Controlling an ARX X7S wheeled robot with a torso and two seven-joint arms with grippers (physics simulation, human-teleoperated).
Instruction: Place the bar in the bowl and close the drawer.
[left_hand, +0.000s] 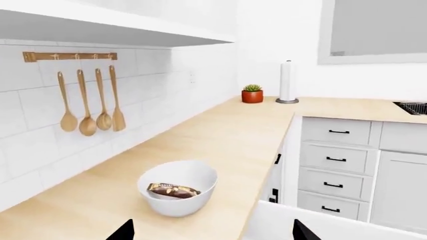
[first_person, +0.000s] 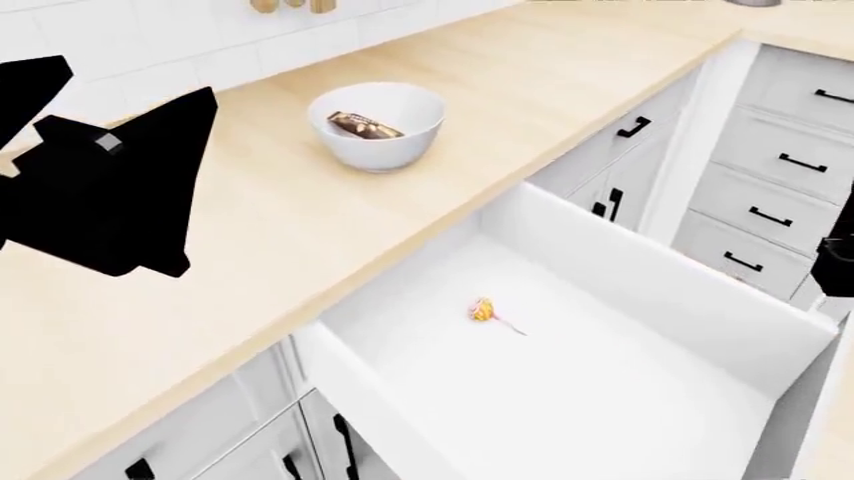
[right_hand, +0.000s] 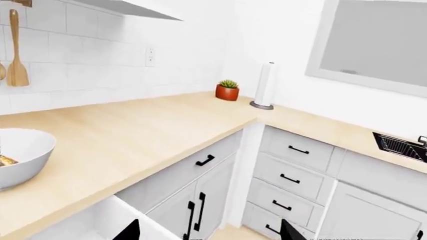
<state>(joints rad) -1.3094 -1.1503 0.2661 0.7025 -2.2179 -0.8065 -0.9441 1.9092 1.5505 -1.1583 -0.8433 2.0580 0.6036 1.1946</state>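
Note:
The dark brown bar (left_hand: 173, 190) lies inside the white bowl (left_hand: 177, 200) on the wooden counter. From the head view the bar (first_person: 363, 125) sits in the bowl (first_person: 387, 145) at the back of the counter. The drawer (first_person: 667, 270) stands pulled far out below the counter, its white inside showing. My left gripper (left_hand: 213, 234) is open and empty, held back from the bowl above the counter edge. My right gripper (right_hand: 210, 234) is open and empty beside the drawer's corner (right_hand: 93, 220). The bowl's rim (right_hand: 27, 150) shows at that view's edge.
A yellow lollipop (first_person: 483, 311) lies in the drawer. My left arm (first_person: 114, 190) hangs over the counter's left part. Narrow stacked grey drawers (first_person: 787, 150) stand to the right. A potted plant (left_hand: 252, 93), a paper towel roll (left_hand: 287, 82) and hanging wooden utensils (left_hand: 90, 107) line the far wall.

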